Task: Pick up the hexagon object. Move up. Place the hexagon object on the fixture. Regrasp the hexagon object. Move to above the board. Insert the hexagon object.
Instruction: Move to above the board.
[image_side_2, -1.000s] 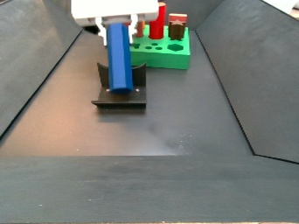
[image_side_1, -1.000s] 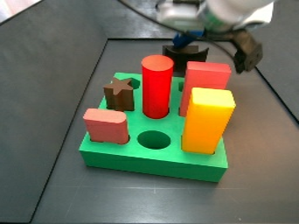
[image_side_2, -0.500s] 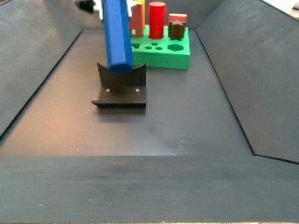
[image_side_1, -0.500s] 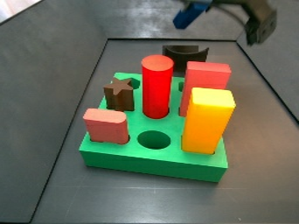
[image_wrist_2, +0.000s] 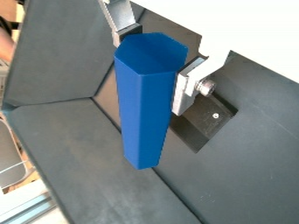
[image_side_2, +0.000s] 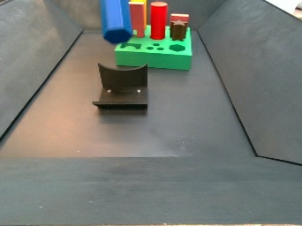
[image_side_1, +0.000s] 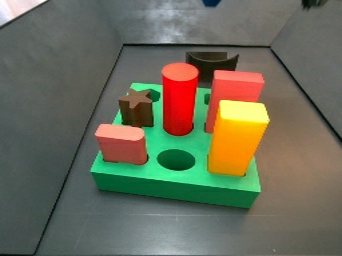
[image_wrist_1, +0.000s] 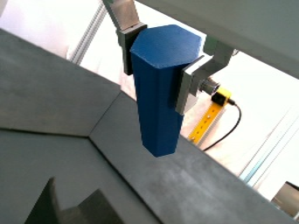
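The blue bar [image_wrist_1: 160, 87] is pinched at a tilt by the tool [image_wrist_1: 163, 57], high above the black fixture [image_side_2: 122, 86]. The lift straight up is in hand — next, the hexagonal hole must be lined up.

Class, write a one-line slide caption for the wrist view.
Gripper shut on the blue hexagon object, held tilted above the black fixture.

A tall red cylinder [image_side_1: 179, 98] stood near the middle of the green board [image_side_1: 147, 181]. A yellow rectangular block [image_side_1: 238, 137] stood at its front right corner. A salmon-red block [image_side_1: 237, 92] was behind it. A brown star-shaped block [image_side_1: 135, 106] was by the left edge, and a pink block [image_side_1: 120, 143] at the front left corner.
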{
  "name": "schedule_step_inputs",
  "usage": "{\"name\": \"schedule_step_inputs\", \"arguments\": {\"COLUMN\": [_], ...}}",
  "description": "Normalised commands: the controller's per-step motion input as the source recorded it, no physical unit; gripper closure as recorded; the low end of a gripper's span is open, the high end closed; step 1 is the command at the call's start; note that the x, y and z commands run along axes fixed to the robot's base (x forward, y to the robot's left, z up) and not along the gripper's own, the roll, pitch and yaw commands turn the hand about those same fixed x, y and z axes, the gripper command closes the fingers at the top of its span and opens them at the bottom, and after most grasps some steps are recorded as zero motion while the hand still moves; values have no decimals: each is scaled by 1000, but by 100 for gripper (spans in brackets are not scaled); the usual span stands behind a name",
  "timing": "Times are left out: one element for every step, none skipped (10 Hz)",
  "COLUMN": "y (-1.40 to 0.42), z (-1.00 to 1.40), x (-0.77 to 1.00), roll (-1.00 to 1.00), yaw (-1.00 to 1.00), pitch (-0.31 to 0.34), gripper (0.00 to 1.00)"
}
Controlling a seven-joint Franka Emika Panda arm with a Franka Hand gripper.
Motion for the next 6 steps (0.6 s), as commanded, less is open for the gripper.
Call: {"name": "schedule_step_inputs", "arguments": {"y": [-25,-24,-21,-21,-1000,-1000], "z": [821,602,436,224,220,229], "x": [35,28,22,29,-641,-654], "roll": [-25,-26,-29,-35,-1000,-1000], "yaw": [67,56,48,48,-104,-106], "pitch": [45,57,69,87,-76,-91], "gripper": [100,100,100,100,100,100]}}
